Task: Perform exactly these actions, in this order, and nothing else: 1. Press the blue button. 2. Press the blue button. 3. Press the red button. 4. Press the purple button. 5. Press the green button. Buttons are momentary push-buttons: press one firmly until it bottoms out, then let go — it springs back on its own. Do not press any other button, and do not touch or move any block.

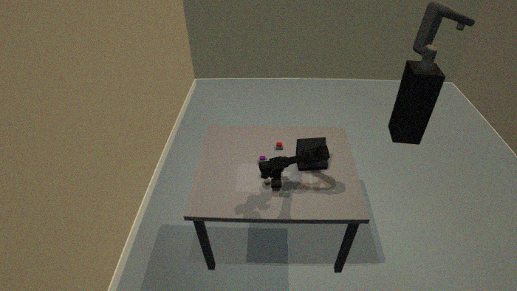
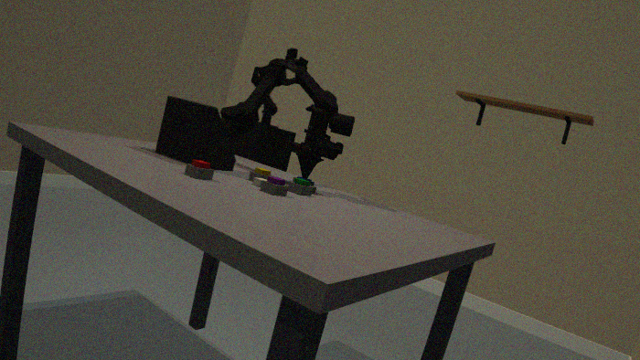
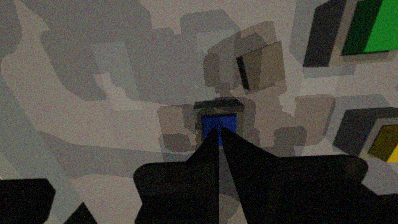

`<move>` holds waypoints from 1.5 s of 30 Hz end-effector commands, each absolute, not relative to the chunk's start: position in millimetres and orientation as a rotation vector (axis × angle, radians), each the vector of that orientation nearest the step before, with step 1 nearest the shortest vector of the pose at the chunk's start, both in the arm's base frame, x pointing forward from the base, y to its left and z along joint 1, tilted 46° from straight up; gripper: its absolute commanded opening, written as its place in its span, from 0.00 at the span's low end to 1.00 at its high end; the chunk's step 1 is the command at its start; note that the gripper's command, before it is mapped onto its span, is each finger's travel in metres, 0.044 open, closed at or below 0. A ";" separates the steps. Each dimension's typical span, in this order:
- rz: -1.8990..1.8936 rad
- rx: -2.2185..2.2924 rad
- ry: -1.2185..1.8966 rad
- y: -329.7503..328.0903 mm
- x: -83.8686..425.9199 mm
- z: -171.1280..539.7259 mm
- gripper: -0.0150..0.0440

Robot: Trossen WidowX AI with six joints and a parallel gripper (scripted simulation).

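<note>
Over the blue button (image 2: 311,181) (image 3: 219,122): pincer (image 1: 276,183) (image 2: 305,177) (image 3: 218,131) pointing down, its two fingers pressed together at the tips, nothing pinched. Tips overlap the lower part of the blue cap in the wrist view; contact, and whether the cap is depressed, cannot be told.

Surroundings, referred to the blue button, on the counter (image 1: 221,148) (image 2: 320,238) (image 3: 125,130):
- Grey-brown block (image 1: 267,182) (image 3: 262,67): near, up and to the right of it in the wrist view, turned askew; apart from the fingers.
- Green button (image 2: 304,182) (image 3: 382,25): farther out past the block, cropped by the frame. Exterior view: stands in front of the blue button and masks most of it.
- Yellow button (image 2: 262,171) (image 3: 387,142): to its right in the wrist view, partly cropped.
- Purple button (image 1: 262,158) (image 2: 276,181): to its left in the exterior view. Small white item (image 2: 259,181) beside the purple one, partly hidden, type unclear.
- Red button (image 1: 279,145) (image 2: 201,164): well apart from it, farthest left of the buttons in the exterior view.

Obstruction, top view: black arm (image 1: 288,161) (image 2: 315,91) and pincer cover the blue button. Beyond the counter, well apart from it: grey arm (image 1: 428,29) on a black pedestal (image 1: 417,103); wooden wall shelf (image 2: 526,107).
</note>
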State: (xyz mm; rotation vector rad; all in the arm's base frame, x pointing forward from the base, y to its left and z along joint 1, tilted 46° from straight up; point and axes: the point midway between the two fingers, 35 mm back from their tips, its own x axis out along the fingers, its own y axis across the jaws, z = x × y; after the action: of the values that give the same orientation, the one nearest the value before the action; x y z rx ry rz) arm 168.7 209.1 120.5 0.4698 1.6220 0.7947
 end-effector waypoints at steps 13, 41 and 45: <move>0.788 0.468 1.627 185.2 175.8 143.4 0.29; 0.790 0.470 1.626 209.3 168.2 119.4 0.29; 0.790 0.470 1.626 209.3 168.2 119.4 0.29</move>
State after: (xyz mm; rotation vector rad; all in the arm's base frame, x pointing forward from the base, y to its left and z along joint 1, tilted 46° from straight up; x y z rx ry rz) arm 169.5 208.6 121.5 0.4701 1.6200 0.7944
